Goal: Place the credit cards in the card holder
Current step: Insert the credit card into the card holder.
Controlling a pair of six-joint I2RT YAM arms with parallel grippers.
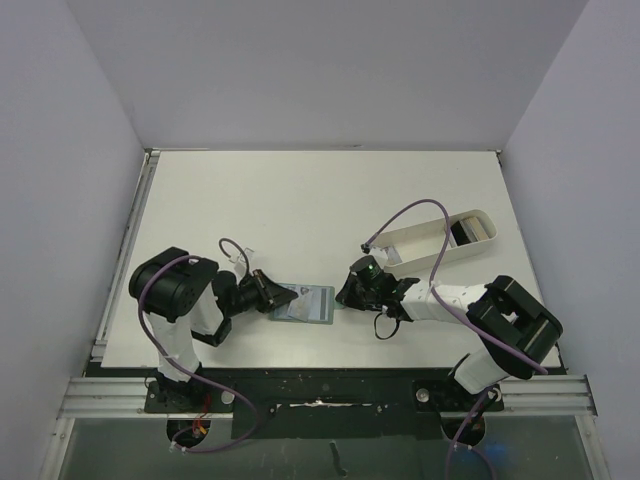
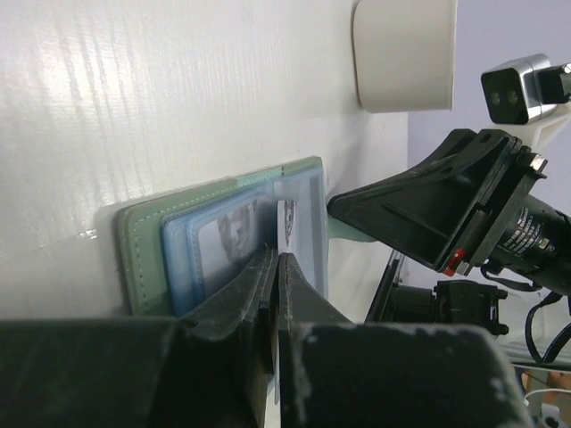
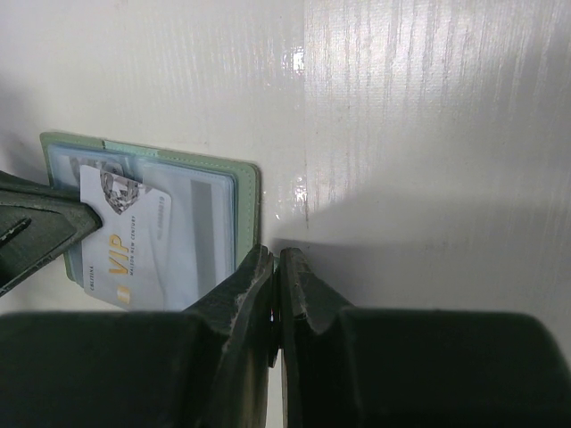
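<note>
Card holder [image 1: 310, 305]: open flat on table [image 1: 300, 190], pale blue slots up, grey-green border all round, near the front edge, directly between the two grippers.

Credit card [image 3: 120, 241]: white, gold "VIP" print, lying askew over the slots on the side nearer the left gripper.

Left gripper [image 1: 268, 292]: clamped on that card's outer end, fingers pinched tight on the thin edge, tips over the holder's slots.

Right gripper [image 1: 352, 290]: fingers pressed together, only a sliver between them, tips at the holder's opposite edge. Touching the border or pinching it: cannot tell. Held low to the table, facing the left gripper across the holder.

White oval tray [image 1: 425, 243]: behind the right arm, well apart from the holder. Dark card [image 1: 458, 232] and beige card [image 1: 481, 228] inside, at its far-right end.
</note>
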